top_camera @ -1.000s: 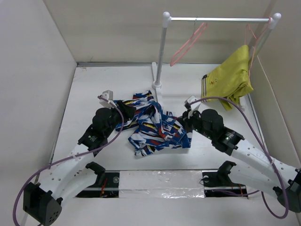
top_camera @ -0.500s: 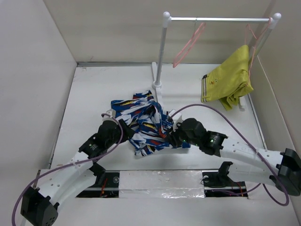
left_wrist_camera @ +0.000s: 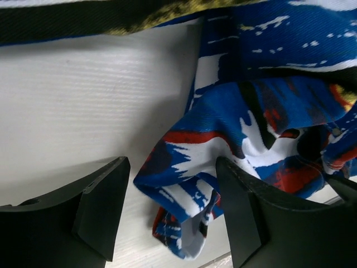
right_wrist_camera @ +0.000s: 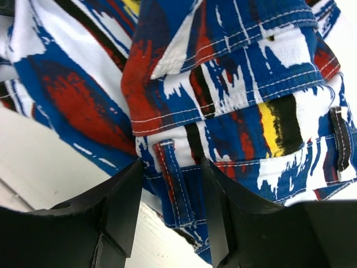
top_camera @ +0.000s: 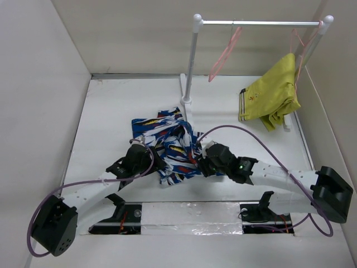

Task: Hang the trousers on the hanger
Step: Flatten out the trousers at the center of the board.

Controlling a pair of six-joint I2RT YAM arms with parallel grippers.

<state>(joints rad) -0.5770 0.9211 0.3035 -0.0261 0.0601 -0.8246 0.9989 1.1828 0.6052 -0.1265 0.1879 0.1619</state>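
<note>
The trousers (top_camera: 170,142), blue with white, red, yellow and black splashes, lie crumpled mid-table. My left gripper (top_camera: 158,164) is at their near left edge, open, with a folded hem (left_wrist_camera: 184,195) between its fingers (left_wrist_camera: 103,204). My right gripper (top_camera: 199,165) is at their near right edge, open, its jaws astride the waistband and a belt loop (right_wrist_camera: 173,178). The trousers (right_wrist_camera: 223,84) fill the right wrist view. The empty pink hanger (top_camera: 223,53) hangs from the rail at the back, well clear of both grippers.
A white rack with a post (top_camera: 189,61) and a top rail (top_camera: 262,23) stands at the back. A yellow-green garment (top_camera: 270,95) hangs on a second pink hanger (top_camera: 299,44) at its right end. Side walls close in the table (top_camera: 106,106).
Both arms have moved down from the trousers' left and right sides towards their near edge. Both grippers have opened wider and now straddle fabric. The empty hanger has swung slightly on the rail.
</note>
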